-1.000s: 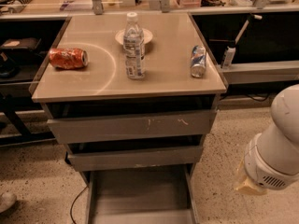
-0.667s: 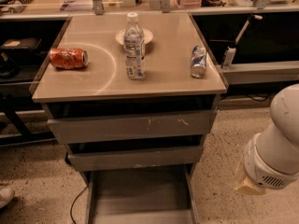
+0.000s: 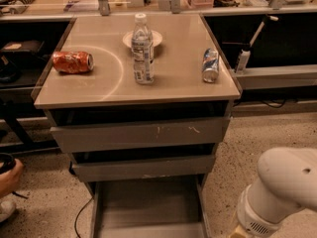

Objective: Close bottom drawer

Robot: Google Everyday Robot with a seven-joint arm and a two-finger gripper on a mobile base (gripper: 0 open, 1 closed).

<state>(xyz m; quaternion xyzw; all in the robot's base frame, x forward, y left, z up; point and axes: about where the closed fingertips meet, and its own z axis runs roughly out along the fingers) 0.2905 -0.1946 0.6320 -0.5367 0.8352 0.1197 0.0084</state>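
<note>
Scanning from the left edge, we pick up a person's hand (image 3: pixel 9 175) low beside the cabinet, cut off by the frame, so what it is doing is anyone's guess. Up on the desk (image 3: pixel 178 83) an orange can (image 3: pixel 73 62) lies on its side near the left rim, a water bottle (image 3: pixel 142 42) stands upright in the middle with a small plate (image 3: pixel 156 36) just behind it, and a blue can (image 3: pixel 210 65) rests toward the right edge. Below the top, the widest drawer (image 3: pixel 141 134) with its whitish scratches sits slightly proud, the middle drawer (image 3: pixel 143 167) pokes out a touch under it, and down at floor level the bottom drawer (image 3: pixel 148 207) is pulled well out toward us, its flat grey inside wide open to view and its front panel only just showing at the lower edge of the picture. So the job reads as not yet begun in any visible way: nothing is pressing on that panel, and the whole push inward is left to do. Over on the right, the white robot arm (image 3: pixel 282 192) bulges into the lower corner, beside the drawer and apart from it. As for the claw, it lies out of sight past the bottom of the frame, below that arm, so I cannot tell how wide it stands or whether it has hold of anything.
</note>
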